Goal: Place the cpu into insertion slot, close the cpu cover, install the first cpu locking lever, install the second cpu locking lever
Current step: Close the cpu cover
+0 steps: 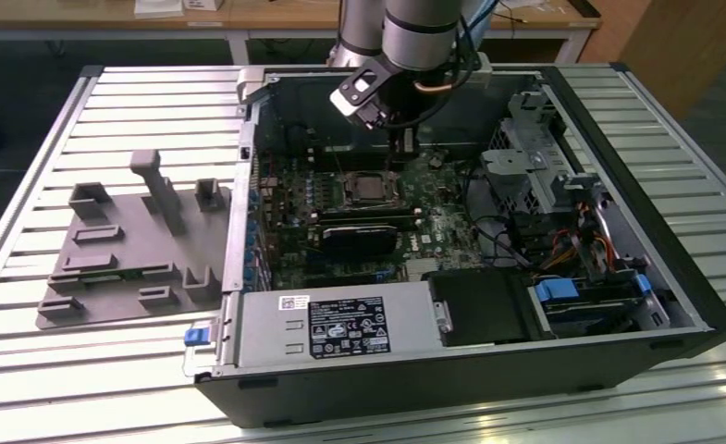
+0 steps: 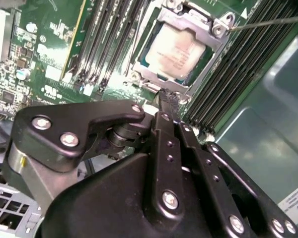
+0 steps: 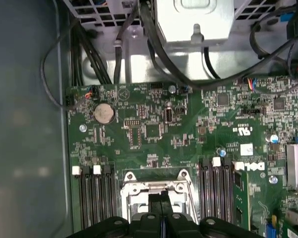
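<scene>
The cpu [image 2: 176, 52], with its silver-grey top, lies in the insertion slot [image 1: 365, 188] on the green motherboard. The silver cpu cover [image 2: 188, 22] lies flat over it, framing the chip. A thin locking lever rod [image 2: 268, 22] sticks out from one corner of the socket. My gripper [image 2: 168, 96] is shut, with nothing seen between its black fingers, and its tip is at the socket's edge. In the first wrist view the gripper [image 3: 161, 198] stands right over the cover's hinge end [image 3: 156, 187]. In the exterior view the gripper [image 1: 399, 155] reaches down just behind the socket.
The open computer case [image 1: 658, 305] lies on a slatted table. Memory slots [image 2: 104, 39] flank the socket. A black card [image 1: 365, 236] sits in front of it, with cables and drive bays [image 1: 547, 176] at the exterior view's right. A grey fixture [image 1: 129, 250] lies beside the case.
</scene>
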`<state>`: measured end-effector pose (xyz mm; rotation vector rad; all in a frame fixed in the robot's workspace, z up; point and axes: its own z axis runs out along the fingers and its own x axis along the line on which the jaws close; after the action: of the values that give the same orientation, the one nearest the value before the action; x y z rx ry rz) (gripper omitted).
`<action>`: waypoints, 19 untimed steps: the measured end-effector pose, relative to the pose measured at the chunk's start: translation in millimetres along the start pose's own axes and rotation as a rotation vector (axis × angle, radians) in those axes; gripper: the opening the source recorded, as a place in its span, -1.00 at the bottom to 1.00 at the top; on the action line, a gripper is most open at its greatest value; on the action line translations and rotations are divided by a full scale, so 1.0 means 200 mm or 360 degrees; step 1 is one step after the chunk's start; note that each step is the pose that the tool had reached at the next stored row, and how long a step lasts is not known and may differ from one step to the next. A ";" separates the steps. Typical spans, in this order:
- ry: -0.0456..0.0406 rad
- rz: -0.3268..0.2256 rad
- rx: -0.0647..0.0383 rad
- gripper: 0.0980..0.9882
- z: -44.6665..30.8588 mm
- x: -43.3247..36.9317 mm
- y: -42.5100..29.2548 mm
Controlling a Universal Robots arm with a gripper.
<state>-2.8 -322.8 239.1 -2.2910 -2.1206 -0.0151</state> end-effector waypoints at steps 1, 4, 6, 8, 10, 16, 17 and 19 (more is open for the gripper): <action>0.0000 0.0000 -0.0005 -0.98 0.001 -0.001 -0.010; 0.0003 -0.0001 -0.0034 -0.98 0.005 -0.003 -0.035; 0.0005 -0.0003 -0.0056 -0.98 0.007 -0.004 -0.050; 0.0007 -0.0006 -0.0070 -0.98 0.009 -0.005 -0.066; 0.0008 -0.0006 -0.0078 -0.98 0.010 -0.007 -0.091; 0.0008 -0.0007 -0.0084 -0.98 0.015 -0.012 -0.156; 0.0008 -0.0007 -0.0085 -0.98 0.016 -0.013 -0.166; 0.0008 -0.0007 -0.0085 -0.98 0.018 -0.015 -0.186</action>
<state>-40.2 -322.9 235.6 -2.3123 -2.1486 -0.0782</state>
